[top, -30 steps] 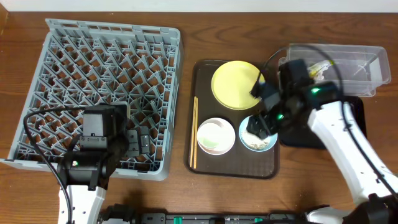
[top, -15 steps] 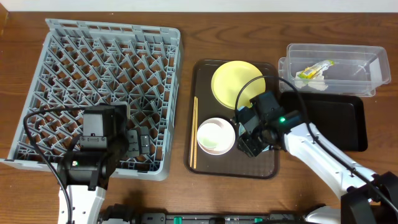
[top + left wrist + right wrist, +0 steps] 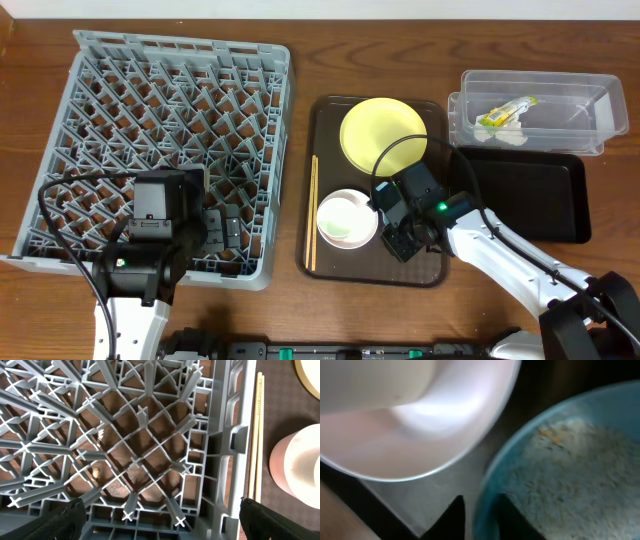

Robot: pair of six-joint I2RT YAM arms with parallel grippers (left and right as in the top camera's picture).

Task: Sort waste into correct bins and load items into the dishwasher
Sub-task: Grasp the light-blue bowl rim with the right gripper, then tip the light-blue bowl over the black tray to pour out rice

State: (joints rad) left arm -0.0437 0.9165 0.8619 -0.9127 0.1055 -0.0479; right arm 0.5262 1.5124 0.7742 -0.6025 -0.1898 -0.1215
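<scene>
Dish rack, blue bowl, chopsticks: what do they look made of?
Dish rack: grey moulded plastic, matte; thin lattice ribs and upright pegs.
Blue bowl: smooth, faint sheen, thin rim; likely plastic or melamine, glazed ceramic not ruled out.
Chopsticks: pale wood or bamboo, matte, even light tan colour.

Right of the grey rack [image 3: 150, 90], the right arm [image 3: 500, 255] is showing white shell, green light glowing; left arm [image 3: 150, 225] trailing black cable.

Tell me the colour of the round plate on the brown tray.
The plate is plain yellow with no pattern; it shows best in the overhead view.
</scene>
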